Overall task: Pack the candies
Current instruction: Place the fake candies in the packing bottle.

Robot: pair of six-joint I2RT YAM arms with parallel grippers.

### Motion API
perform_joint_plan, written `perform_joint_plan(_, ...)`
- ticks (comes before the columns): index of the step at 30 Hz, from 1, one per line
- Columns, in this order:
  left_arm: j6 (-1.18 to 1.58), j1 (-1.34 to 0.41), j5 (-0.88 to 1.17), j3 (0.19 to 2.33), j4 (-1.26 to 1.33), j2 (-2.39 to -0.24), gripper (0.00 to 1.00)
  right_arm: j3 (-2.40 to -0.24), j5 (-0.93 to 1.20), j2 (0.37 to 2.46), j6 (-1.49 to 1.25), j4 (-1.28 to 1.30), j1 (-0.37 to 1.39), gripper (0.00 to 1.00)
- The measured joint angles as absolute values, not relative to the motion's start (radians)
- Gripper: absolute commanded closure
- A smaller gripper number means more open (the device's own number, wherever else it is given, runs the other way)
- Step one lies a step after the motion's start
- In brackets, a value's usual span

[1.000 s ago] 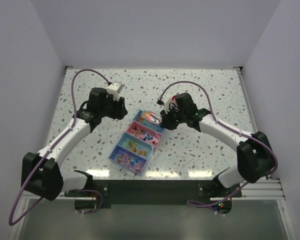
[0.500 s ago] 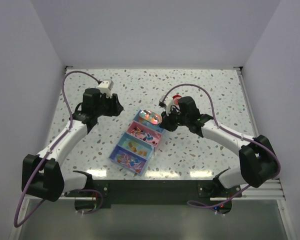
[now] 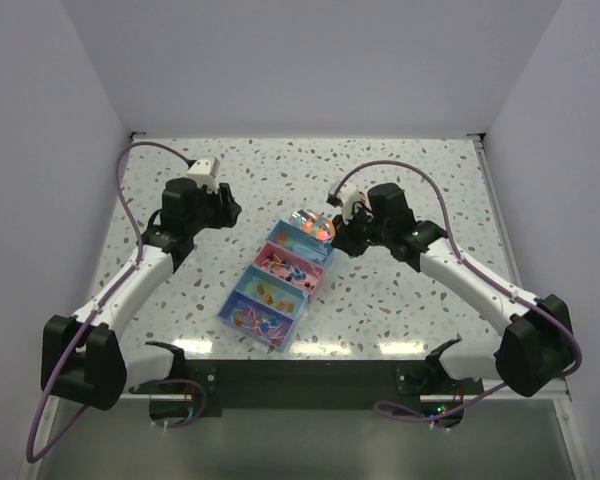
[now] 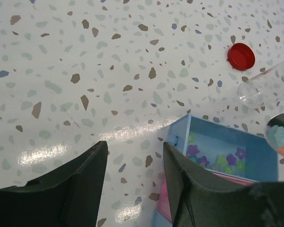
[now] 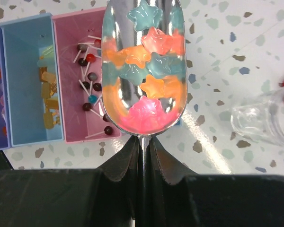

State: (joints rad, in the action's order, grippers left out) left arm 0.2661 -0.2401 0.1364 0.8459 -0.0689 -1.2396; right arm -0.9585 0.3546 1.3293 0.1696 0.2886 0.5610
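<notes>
Star candies (image 5: 144,71) heaped in the scoop (image 5: 114,16), just beyond the right claw (image 5: 143,145)

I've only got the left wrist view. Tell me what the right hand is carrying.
Observer: The right hand grips a metal scoop by its handle, heaped with star-shaped candies.
Operator: Say where the scoop is.
Observer: From above, it hangs over the far end of the tray.
Operator: Report what's in the pink compartment.
Observer: Small lollipops lie in the pink compartment.
</notes>
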Motion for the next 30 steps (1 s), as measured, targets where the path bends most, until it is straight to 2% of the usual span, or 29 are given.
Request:
perform_joint_plan(1, 0.262, -0.240, 0.118, 0.837, -0.065, -1.227, 0.39, -0.973, 0.348, 1.314, 0.170, 0.313, 0.555, 1.00)
perform_joint_plan(5, 0.231, -0.240, 0.042, 0.796, -0.047, -1.157, 0.35, -1.051, 0.302, 1.272, 0.179, 0.435, 0.517, 1.00)
perform_joint_plan(8, 0.212, -0.238, -0.013, 0.754, -0.023, -1.094, 0.27, -1.119, 0.271, 1.272, 0.195, 0.521, 0.480, 1.00)
perform_joint_plan(9, 0.205, -0.238, -0.030, 0.740, -0.012, -1.078, 0.21, -1.136, 0.265, 1.272, 0.201, 0.548, 0.467, 1.00)
perform_joint_plan(17, 0.153, -0.237, -0.141, 0.644, 0.048, -1.018, 0.00, -1.228, 0.180, 1.285, 0.243, 0.718, 0.388, 1.00)
perform_joint_plan(30, 0.065, -0.324, -0.301, 0.591, 0.095, -0.961, 0.00, -1.320, 0.060, 1.412, 0.283, 0.863, 0.339, 1.00)
